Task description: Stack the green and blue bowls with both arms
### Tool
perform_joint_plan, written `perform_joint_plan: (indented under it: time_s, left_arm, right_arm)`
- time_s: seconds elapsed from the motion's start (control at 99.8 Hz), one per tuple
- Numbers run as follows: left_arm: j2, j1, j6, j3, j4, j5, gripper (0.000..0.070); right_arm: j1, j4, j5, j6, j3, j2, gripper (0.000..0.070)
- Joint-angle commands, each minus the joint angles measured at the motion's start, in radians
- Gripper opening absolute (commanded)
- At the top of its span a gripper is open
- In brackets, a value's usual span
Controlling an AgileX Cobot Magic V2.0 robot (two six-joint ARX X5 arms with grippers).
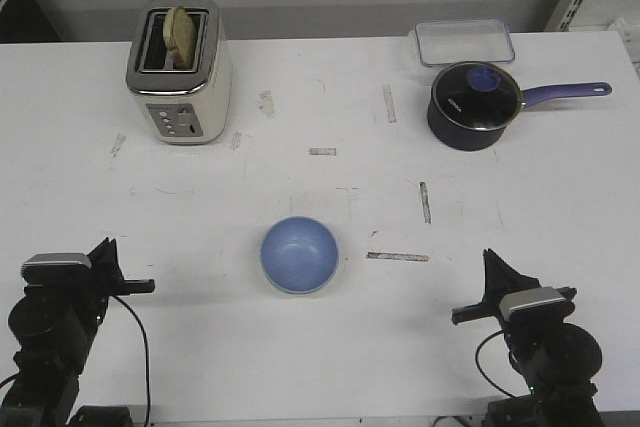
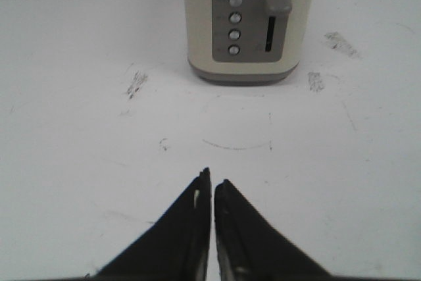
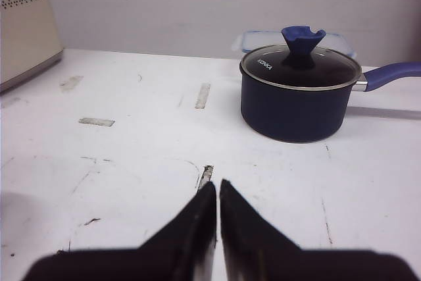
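Observation:
The light blue bowl sits upright on the white table at the near centre, between my two arms. No pale green bowl shows in any view. My left gripper is moving at the near left, shut and empty, pointing toward the toaster; in the left wrist view its jaws are pressed together over bare table. My right gripper rests at the near right, shut and empty; in the right wrist view its jaws are together. Both grippers are well apart from the bowl.
A cream toaster with bread in it stands at the far left, also in the left wrist view. A dark navy saucepan with glass lid and a clear lidded box stand at the far right.

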Motion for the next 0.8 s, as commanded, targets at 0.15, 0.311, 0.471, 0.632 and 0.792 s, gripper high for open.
perform_joint_plan:
  time_s: [0.15, 0.311, 0.471, 0.632, 0.792]
  left_arm:
    - [-0.004, 0.011, 0.013, -0.002, 0.02, 0.005, 0.0001]
    - [-0.016, 0.011, 0.013, -0.002, 0.02, 0.005, 0.0001]
    - [-0.035, 0.011, 0.013, -0.002, 0.02, 0.005, 0.0001]
    - [-0.057, 0.011, 0.013, -0.002, 0.02, 0.005, 0.0001]
    - [-0.087, 0.013, 0.013, -0.002, 0.016, -0.004, 0.0001]
  right_arm:
    - [0.001, 0.031, 0.0, 0.013, 0.009, -0.001, 0.0]
    - [0.001, 0.041, 0.0, 0.013, 0.009, -0.001, 0.0]
    - [0.001, 0.06, 0.0, 0.013, 0.009, -0.001, 0.0]
    - [0.001, 0.069, 0.0, 0.013, 0.009, -0.001, 0.0]
    - [0.001, 0.069, 0.0, 0.013, 0.009, -0.001, 0.0]
